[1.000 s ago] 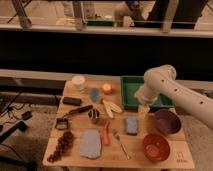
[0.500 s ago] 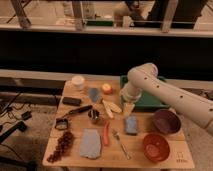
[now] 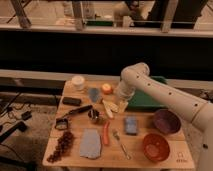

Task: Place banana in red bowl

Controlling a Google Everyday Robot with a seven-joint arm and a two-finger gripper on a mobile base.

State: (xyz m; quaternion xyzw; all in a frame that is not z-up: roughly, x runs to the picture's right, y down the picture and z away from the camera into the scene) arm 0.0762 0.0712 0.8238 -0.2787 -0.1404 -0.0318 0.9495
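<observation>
The banana [image 3: 109,107] lies pale and slightly curved on the wooden table [image 3: 165,160], near its middle, left of the green tray. My gripper [image 3: 121,104] hangs at the end of the white arm [image 3: 160,95], well above the table, up and to the right of the banana. It is open and holds nothing. The red bowl [image 3: 155,146] stands at the front right of the table, empty, well away from the gripper. The arm hides part of the tray.
A purple bowl [image 3: 166,121] stands behind the red bowl, and a green tray [image 3: 147,100] at the back right. Around the banana lie an orange-red stick [image 3: 106,134], blue sponge [image 3: 131,125], metal cup [image 3: 93,116], fork [image 3: 120,142], blue cloth [image 3: 90,144], grapes [image 3: 61,146] and white cup [image 3: 78,82].
The arm has swung left from above the table's right side, and the gripper has moved towards the banana, still well above it. The objects on the table have not moved.
</observation>
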